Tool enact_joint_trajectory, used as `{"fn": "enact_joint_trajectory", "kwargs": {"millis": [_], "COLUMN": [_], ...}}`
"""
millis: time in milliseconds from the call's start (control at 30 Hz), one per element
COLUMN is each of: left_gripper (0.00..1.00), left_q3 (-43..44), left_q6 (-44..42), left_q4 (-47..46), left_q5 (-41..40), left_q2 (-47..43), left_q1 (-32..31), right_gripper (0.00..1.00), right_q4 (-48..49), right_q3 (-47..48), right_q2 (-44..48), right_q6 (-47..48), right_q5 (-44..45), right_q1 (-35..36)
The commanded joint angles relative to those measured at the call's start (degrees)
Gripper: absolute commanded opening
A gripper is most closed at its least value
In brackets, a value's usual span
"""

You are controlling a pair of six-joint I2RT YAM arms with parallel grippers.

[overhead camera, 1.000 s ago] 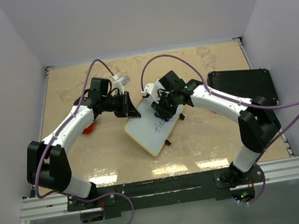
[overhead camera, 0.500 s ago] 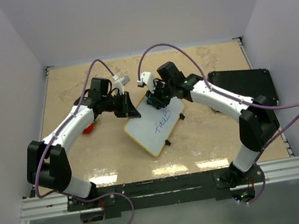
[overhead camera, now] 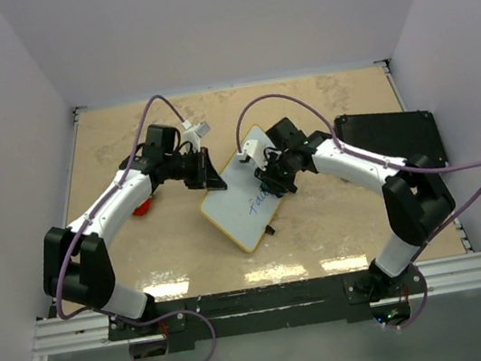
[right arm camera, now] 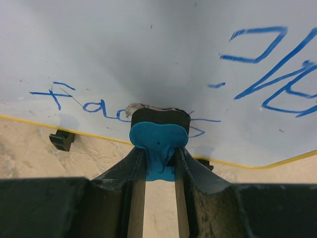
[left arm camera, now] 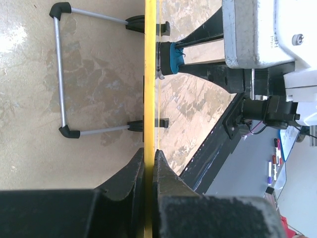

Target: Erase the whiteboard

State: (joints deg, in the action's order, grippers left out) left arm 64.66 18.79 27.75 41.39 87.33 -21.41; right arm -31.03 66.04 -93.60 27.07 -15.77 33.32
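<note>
— While the right gripper (right arm camera: 158, 163) pinches the blue eraser (right arm camera: 158, 136) between its fingers, where does the whiteboard (overhead camera: 236, 210) lie relative to it?

— Directly ahead of the fingertips. The eraser's dark face is pressed against the white surface, over a line of blue handwriting (right arm camera: 101, 106) and just inside the yellow frame. Larger blue strokes lie up and to the right of the eraser. A black tab (right arm camera: 62, 140) sits on the frame edge down and to its left.

— State of the left gripper (left arm camera: 149, 166)?

— Jaws pressed together on the board's yellow edge, which runs edge-on between them. Beyond the fingertips, to one side of that edge, a wire stand (left arm camera: 59, 74) with black ends projects from the board over the table (overhead camera: 338, 220). From above, this gripper holds the long edge opposite the right gripper's side.

— Containers?

— One black case (overhead camera: 390, 140), flat on the table behind the right arm and well apart from the board. Its contents cannot be seen. A small red item (overhead camera: 141, 208) shows partly under the left arm.
</note>
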Motion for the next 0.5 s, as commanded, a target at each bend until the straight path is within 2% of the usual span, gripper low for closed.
{"fn": "enact_joint_trajectory", "kwargs": {"millis": [0,233,467], "left_gripper": [0.0,0.0,0.0], "left_q3": [1.87,1.87,1.87], "left_q6": [-1.56,-2.26,-2.61], "left_q4": [-1.64,-1.12,-1.03], "left_q5": [-1.92,-1.84,-1.83], "left_q2": [0.47,0.47,0.56], "left_q1": [-0.3,-0.39,-0.39], "right_gripper": [0.0,0.0,0.0], "right_q4": [-0.44,-1.05,-1.4], "right_q3": [7.16,19.02,18.69], "right_q2": [-1.41,-4.39,-6.42], "right_q6": [-1.05,-2.28,0.08], "right_q5": [-0.14,0.39,1.53], "right_q1": [-0.1,-0.27,-1.76]}}
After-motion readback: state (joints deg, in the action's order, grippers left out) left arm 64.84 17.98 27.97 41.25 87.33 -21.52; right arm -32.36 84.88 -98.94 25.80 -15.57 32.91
